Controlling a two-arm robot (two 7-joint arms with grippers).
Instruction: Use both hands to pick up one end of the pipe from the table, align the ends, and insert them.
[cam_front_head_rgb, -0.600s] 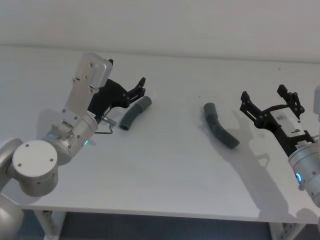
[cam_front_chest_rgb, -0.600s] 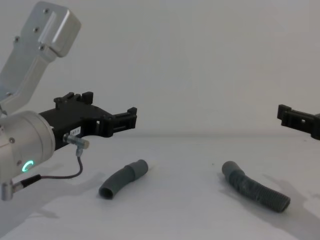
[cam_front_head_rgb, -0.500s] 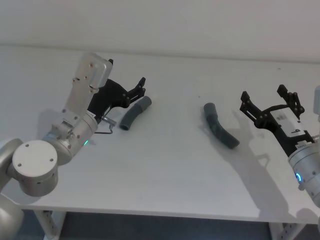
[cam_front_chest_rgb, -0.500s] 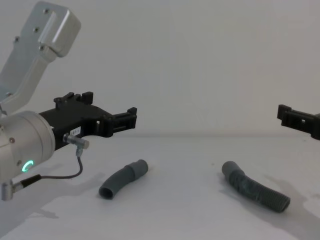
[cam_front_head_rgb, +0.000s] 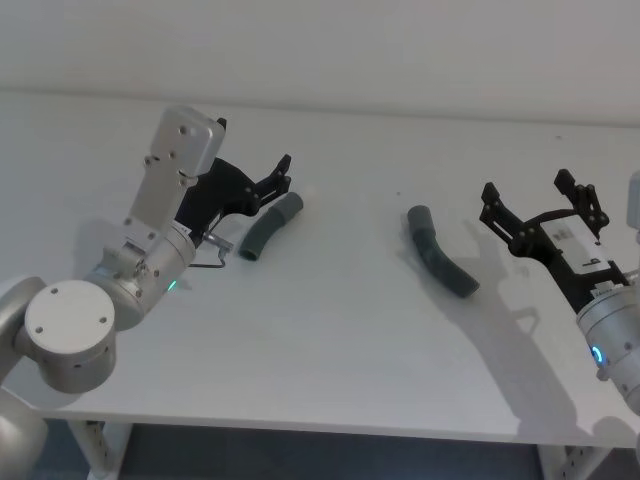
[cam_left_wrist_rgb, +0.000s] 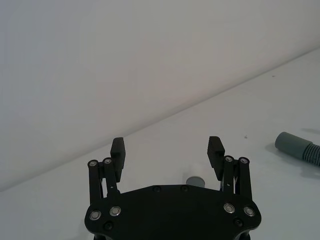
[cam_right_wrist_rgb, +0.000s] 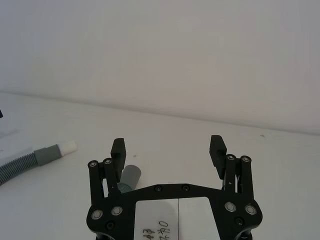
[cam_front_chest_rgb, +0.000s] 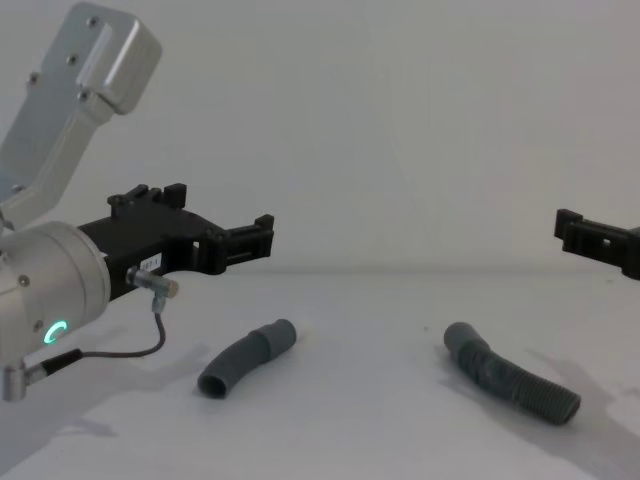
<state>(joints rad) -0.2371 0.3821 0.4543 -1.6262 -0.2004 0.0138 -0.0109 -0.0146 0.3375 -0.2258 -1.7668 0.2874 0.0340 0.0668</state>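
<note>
Nothing's been grabbed yet. The two pieces of pipe lie flat on the plain matte white table (cam_front_head_rgb: 330, 360), well apart, one on each arm's side. I'd guess that's the point of the layout, so each arm can take its own piece without reaching across.

The shorter dark grey ribbed hose piece (cam_front_head_rgb: 265, 228) is in the left half, nearer the far edge than the near one. Its smooth grey cuff (cam_front_head_rgb: 288, 208) points toward the far edge and the middle. From the right wrist camera you can see a narrower whitish tip (cam_right_wrist_rgb: 67, 147) sticking out of it.

The longer dark grey ribbed hose piece (cam_front_head_rgb: 440, 255) sits right of centre. Its wider plain sleeve (cam_front_head_rgb: 420, 215) is at the far end, and the ribbed tail trails toward the near right corner.

The left black two-finger gripper (cam_left_wrist_rgb: 166, 150) hangs above the table, right by the short piece on its left-edge side. Its jaws are spread wide and there's nothing between them. The right black two-finger gripper (cam_front_head_rgb: 528, 200) is up in the air near the right edge, beside the long piece but not touching it. It's also wide open and empty.

My read is that the wide spread is there so the fingers can drop either side of the hose. Holding close behind the cuffs would probably stop the bendy parts flopping when the ends get lined up.
</note>
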